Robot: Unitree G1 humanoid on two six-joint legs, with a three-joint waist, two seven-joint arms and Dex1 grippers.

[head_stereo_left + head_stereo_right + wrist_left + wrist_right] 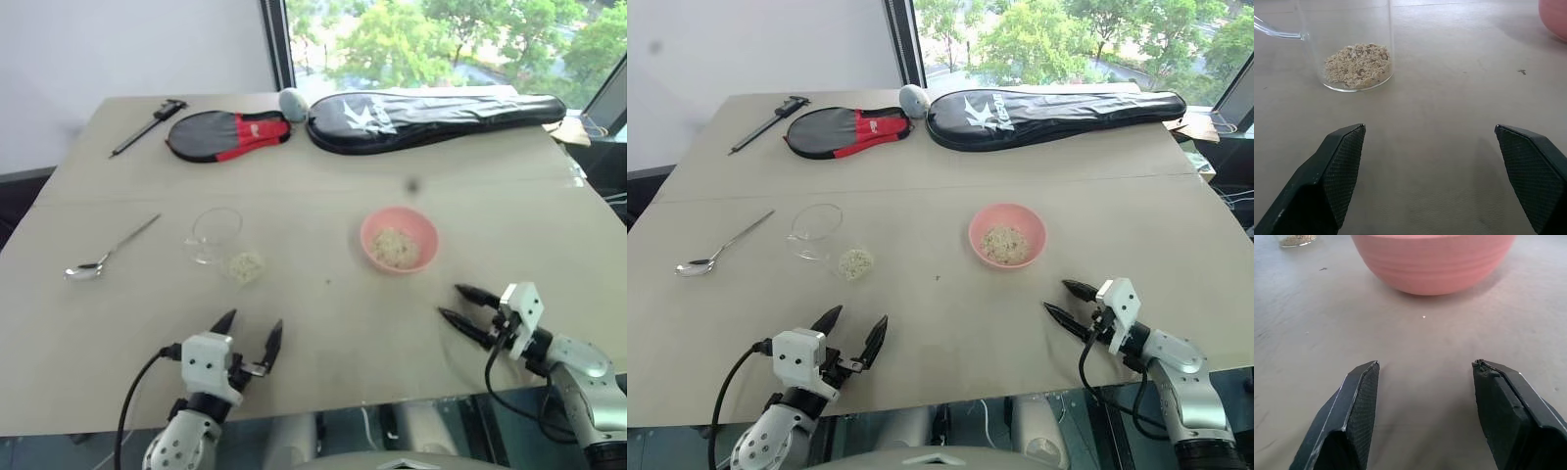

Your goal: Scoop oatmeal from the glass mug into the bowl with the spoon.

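The glass mug (217, 236) stands upright left of the table's middle, with a small heap of oatmeal (1357, 66) on its bottom. To its right sits the pink bowl (399, 240), holding more oatmeal (396, 247). The silver spoon (104, 257) lies flat on the table at the far left, apart from both grippers. My left gripper (254, 321) is low over the table near the front edge, just in front of the mug, open and empty. My right gripper (450, 302) is open and empty in front of and to the right of the bowl (1432, 264), pointing towards it.
A black racket cover (431, 117) and a red and black cover (230, 134) lie along the far side, with a grey rounded object (292, 101) between them. A long dark rod-like tool (147, 125) lies at the back left. The table's front edge (323, 411) runs just under my grippers.
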